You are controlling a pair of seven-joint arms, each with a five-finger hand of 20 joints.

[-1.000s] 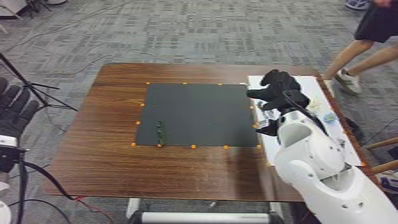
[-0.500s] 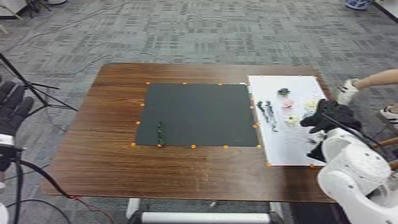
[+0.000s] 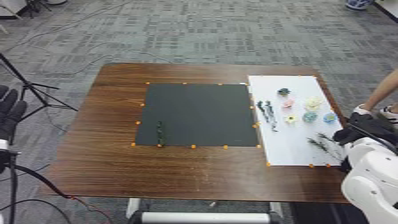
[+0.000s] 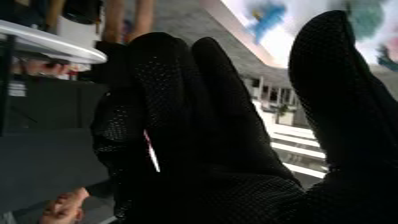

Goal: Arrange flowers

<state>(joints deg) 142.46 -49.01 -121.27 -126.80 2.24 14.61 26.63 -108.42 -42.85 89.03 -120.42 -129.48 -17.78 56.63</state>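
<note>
Landmark: the black mat (image 3: 200,112) on the bench (image 3: 169,172). One green stem (image 3: 161,134) lies on it, by the near-left corner, roughly lengthwise. White sheet (image 3: 282,152) sits just right of the mat with the stock. Slim dark sprigs (image 3: 270,111) are closest to the mat; further out are a pink flower (image 3: 287,103), dark rosette (image 3: 283,92), small yellow flower (image 3: 290,120), cream flower (image 3: 312,104), teal flower (image 3: 309,116) and blue flower (image 3: 330,118). Leafy sprigs (image 3: 318,144) lie near-right of the mat.

Right hand (image 3: 370,127) is well right of the mat, past the blooms: fingers partly curled, hand part open, nothing held. Left hand (image 3: 8,112) is well left of the mat, fingers look straight, empty (partly cut off, so not certain).

Step looks like choosing the next piece; my read is early, one stem down. To do it well: come in from above, align thumb and fingers across one stem, close low and light, lift straight before heading to the mat. Sprigs lie close together (easy to drag a neighbour). Blooms look soft, so pinch at the base, don't squash. Set down beside the green stem without nudging it.

Labels, writing: nothing legible on the mat, sheet or flowers.
</note>
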